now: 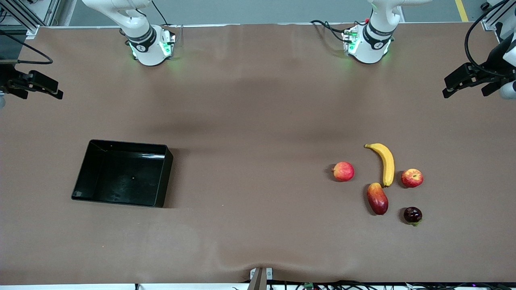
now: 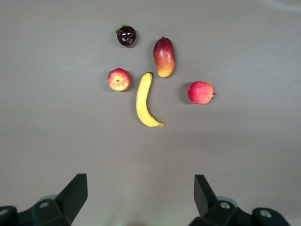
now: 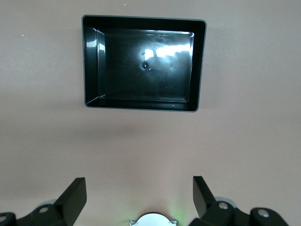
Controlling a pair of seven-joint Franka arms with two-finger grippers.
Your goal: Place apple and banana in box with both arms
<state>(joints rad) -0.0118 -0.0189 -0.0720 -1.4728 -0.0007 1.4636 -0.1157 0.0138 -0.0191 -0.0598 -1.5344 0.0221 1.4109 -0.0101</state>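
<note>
We hold both arms high and spread wide, each one waiting at its own end of the table. Our left gripper (image 1: 469, 82) hangs over the table's edge with its fingers (image 2: 75, 190) wide apart. Our right gripper (image 1: 34, 85) hangs the same way, its fingers (image 3: 75, 193) also wide apart, gripping nothing.
</note>
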